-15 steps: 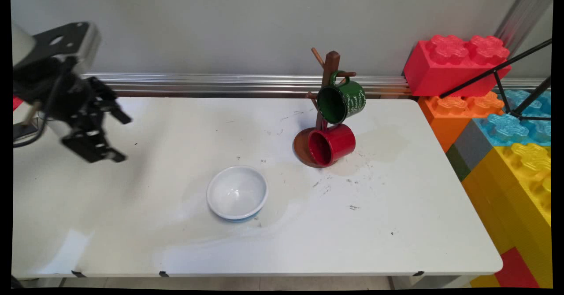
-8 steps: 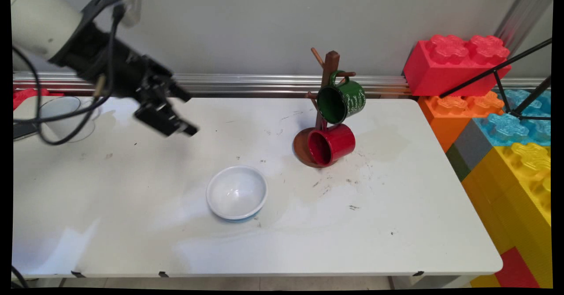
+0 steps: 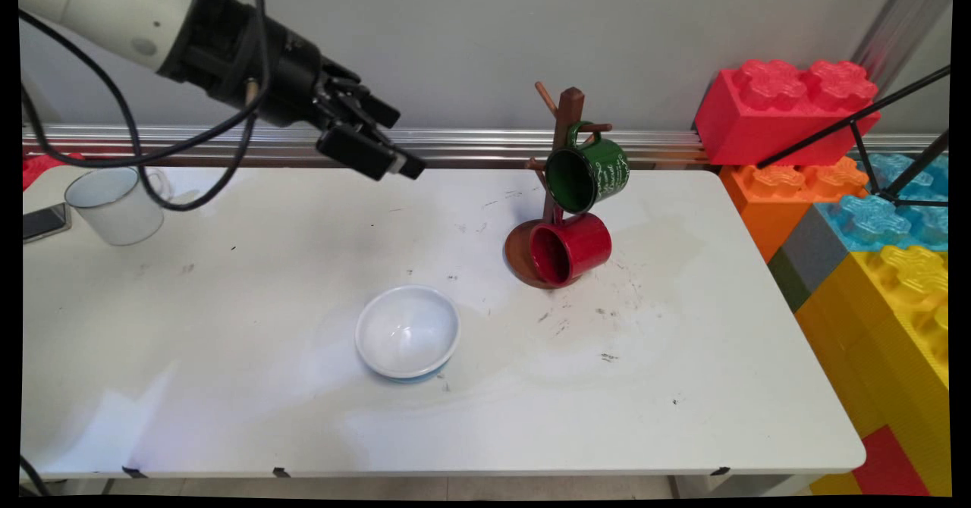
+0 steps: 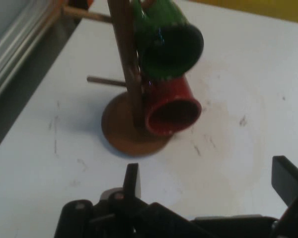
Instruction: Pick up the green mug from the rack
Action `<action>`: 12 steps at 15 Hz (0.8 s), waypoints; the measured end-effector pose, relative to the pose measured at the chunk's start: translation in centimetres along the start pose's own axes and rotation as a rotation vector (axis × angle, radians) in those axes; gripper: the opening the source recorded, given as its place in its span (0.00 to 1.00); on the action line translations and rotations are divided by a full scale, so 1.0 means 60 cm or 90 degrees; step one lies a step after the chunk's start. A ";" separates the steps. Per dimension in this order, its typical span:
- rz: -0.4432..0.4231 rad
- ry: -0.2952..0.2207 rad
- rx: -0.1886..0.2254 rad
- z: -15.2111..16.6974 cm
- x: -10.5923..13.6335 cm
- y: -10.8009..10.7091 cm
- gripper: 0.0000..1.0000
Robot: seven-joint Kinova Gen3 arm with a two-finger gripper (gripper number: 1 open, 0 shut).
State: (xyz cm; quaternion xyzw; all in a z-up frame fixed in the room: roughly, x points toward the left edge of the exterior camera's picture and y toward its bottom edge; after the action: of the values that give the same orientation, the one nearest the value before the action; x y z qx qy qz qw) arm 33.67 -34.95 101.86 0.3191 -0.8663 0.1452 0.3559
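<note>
Main view: the gripper (image 3: 394, 161) hangs empty, jaws spread wide, above the table's (image 3: 227, 417) far side, well apart from the mug tree (image 3: 559, 189).

Hand view: green mug (image 4: 169, 42) and red mug (image 4: 171, 106) look rigid, light, glossy-slippery; rims or handles offer grips.

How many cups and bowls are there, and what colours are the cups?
Cups: 3 - a green enamel mug and a red enamel mug, both hanging on the brown wooden mug tree, and a white enamel mug standing on the white table.
Bowls: 1 - a white round bowl.
Total: 4.
</note>
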 end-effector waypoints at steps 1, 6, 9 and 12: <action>-0.007 0.004 0.001 0.006 0.005 0.001 1.00; -0.049 0.000 0.001 0.055 0.031 0.018 1.00; -0.074 -0.007 0.007 0.090 0.047 0.032 1.00; -0.101 -0.012 0.016 0.126 0.059 0.048 1.00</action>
State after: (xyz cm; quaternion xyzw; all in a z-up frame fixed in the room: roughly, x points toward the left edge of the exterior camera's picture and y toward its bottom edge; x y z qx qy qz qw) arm 25.86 -37.98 99.00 0.3924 -0.8399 0.1245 0.3538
